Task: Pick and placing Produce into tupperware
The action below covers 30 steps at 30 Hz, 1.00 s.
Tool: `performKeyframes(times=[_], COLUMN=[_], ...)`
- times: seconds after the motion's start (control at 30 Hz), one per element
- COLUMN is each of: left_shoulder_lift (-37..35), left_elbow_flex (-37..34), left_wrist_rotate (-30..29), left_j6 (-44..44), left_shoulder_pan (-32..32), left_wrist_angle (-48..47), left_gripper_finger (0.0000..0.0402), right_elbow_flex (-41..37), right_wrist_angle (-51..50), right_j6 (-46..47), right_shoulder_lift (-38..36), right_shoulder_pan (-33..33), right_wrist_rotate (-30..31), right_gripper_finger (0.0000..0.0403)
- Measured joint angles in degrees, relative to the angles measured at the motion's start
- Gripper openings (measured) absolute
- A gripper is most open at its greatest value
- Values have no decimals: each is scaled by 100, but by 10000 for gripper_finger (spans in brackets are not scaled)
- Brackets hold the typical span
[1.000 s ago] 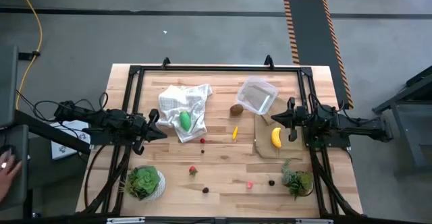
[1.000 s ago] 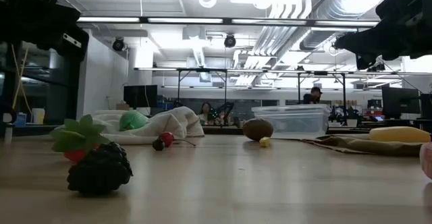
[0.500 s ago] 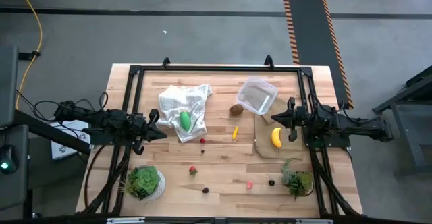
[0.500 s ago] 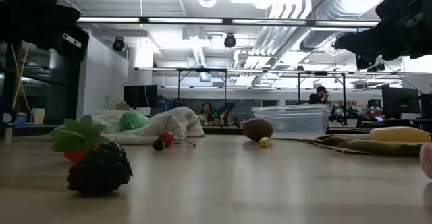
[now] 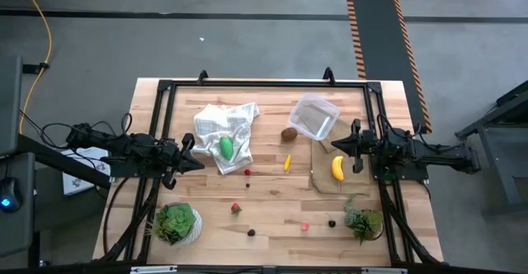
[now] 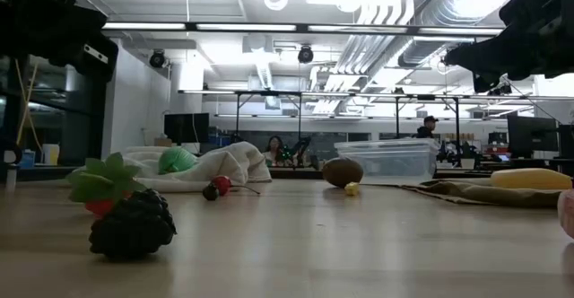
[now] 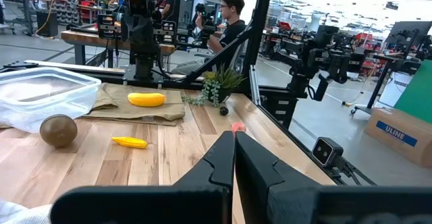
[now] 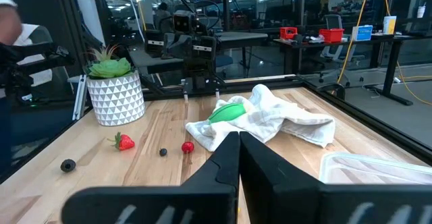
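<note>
The clear square tupperware stands at the table's far right. A brown kiwi ball rests beside it, and a small orange-yellow piece lies nearer. The yellow banana lies on a flat brown cloth. The green oval lies in a rumpled white cloth. Red and dark berries are scattered toward the near edge. My left gripper hovers shut at the left, above the table. My right gripper hovers shut at the right, near the banana.
Two potted plants stand near the front edge, a white-potted one at left and a small one at right. A black frame rims the table. Bare wood lies in the table's middle. People show in the room beyond.
</note>
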Motion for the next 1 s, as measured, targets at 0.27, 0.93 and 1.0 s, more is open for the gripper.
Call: performKeyframes(times=[0.27, 0.93, 1.0], left_shoulder_lift=[-1, -1, 0], left_elbow_flex=[-1, -1, -1], left_wrist_rotate=[0, 2, 2], left_j6=[-2, -4491, -5079], left_shoulder_pan=[0, 0, 0], left_wrist_angle=[0, 2, 2], left_gripper_finger=[3, 3, 3], right_elbow_flex=[1, -1, 0], right_wrist_angle=[0, 0, 0], right_j6=[0, 0, 0], right_shoulder_lift=[-1, -1, -1], right_shoulder_pan=[0, 1, 0], right_wrist_rotate=[2, 0, 2], right_gripper_finger=[0, 0, 0])
